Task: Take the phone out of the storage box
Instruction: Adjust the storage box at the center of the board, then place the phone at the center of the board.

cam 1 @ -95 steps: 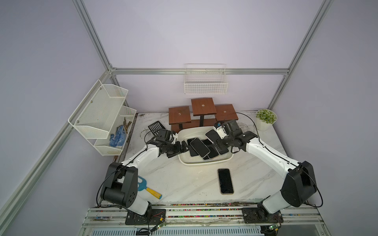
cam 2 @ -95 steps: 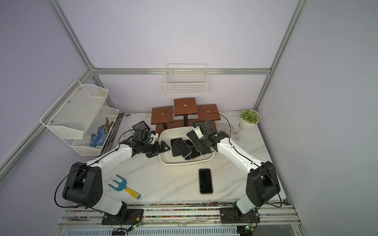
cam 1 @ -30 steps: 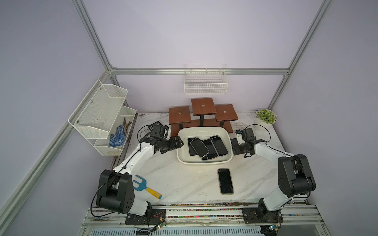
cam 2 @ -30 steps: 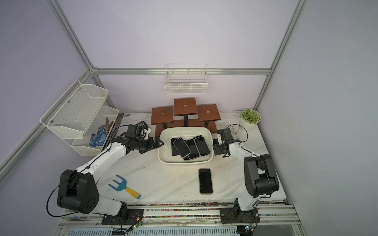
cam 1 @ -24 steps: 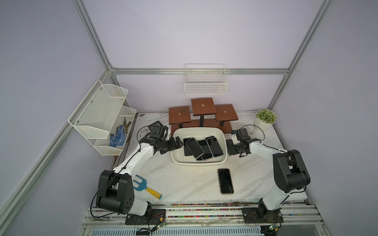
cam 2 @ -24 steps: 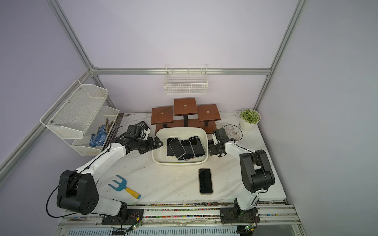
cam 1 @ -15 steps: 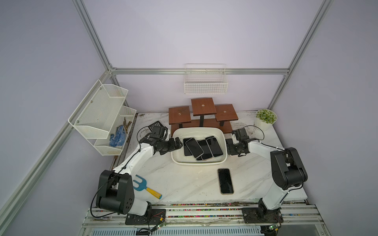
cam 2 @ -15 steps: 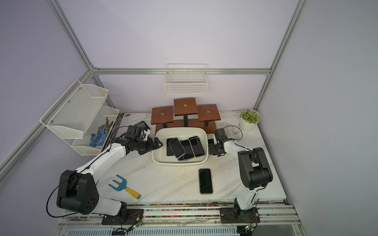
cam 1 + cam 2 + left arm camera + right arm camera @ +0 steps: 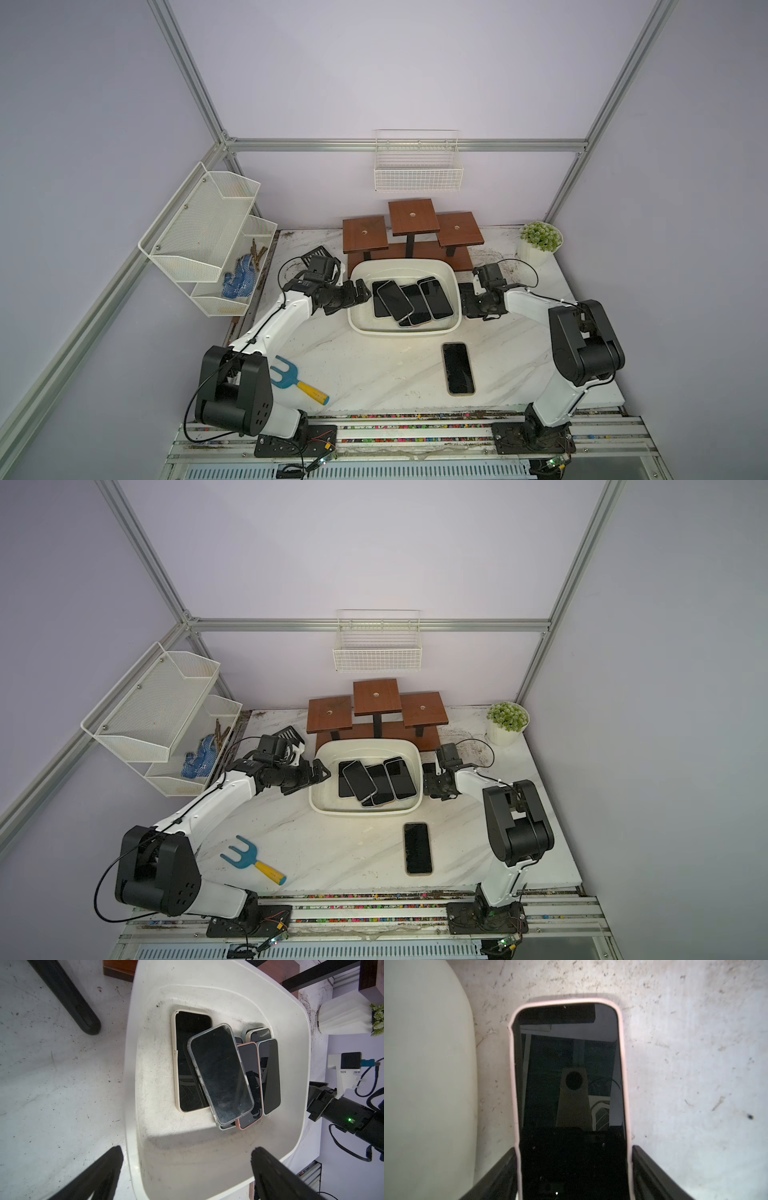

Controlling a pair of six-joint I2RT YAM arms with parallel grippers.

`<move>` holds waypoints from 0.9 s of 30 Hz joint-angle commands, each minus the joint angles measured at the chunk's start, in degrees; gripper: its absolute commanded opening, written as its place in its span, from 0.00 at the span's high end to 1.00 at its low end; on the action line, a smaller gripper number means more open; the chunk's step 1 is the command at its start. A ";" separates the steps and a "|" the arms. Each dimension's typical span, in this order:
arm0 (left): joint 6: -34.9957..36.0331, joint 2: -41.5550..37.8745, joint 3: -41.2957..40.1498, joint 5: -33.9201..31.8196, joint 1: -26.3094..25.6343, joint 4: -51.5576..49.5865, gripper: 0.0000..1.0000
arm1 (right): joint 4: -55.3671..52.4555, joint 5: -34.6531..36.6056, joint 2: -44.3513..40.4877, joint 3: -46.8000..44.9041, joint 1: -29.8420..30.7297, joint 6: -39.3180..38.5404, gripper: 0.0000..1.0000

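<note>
Just outside the box's wall, on the right arm's side: a pink-cased phone (image 9: 571, 1068), screen up, sits low over the marble table (image 9: 695, 1064), fully clear of the storage box (image 9: 425, 1064). I cannot tell whether it touches the table.
Right gripper (image 9: 574, 1150): closed on that phone, one jaw against each long edge near the end closest to the wrist.
Box contents: a loose pile of phones (image 9: 220, 1072) with a clear-cased one on top. It overlaps a cream-cased one, a second pink-cased one and a pale blue one. There are at least five, and the lowest are partly hidden.
Left gripper (image 9: 187, 1150): spread wide and holding nothing. It hovers at the box's opposite end, one fingertip over the table outside the rim and the other over the box.
Table in front: another phone (image 9: 458, 368) lies flat, screen up, well apart from the box.
Done, as I judge it: one phone lies out on the table, and a second is outside the box but not yet released.
Left to do: set the held phone down and open the jaws. If every phone is meant, the pile then has to be emptied, and the top clear-cased one looks the easiest pick.
Risk: the held phone is just beside the box wall, so a careless release could leave it leaning on the wall.
Further out: wooden stands (image 9: 411, 230) behind the box and a blue hand rake (image 9: 291, 376) near the left arm's base.
</note>
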 commanded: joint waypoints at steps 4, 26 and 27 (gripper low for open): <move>-1.16 -0.92 -0.24 -0.15 0.28 2.38 0.00 | -2.97 -4.40 -4.33 -3.05 1.09 0.34 0.00; -1.65 -4.18 -0.12 -0.38 0.21 2.96 0.00 | -11.11 -8.65 -17.06 16.53 11.34 -4.29 0.00; -1.73 -4.40 -0.21 -0.50 0.28 3.20 0.00 | -12.22 -8.78 -15.56 17.60 13.06 -4.35 0.00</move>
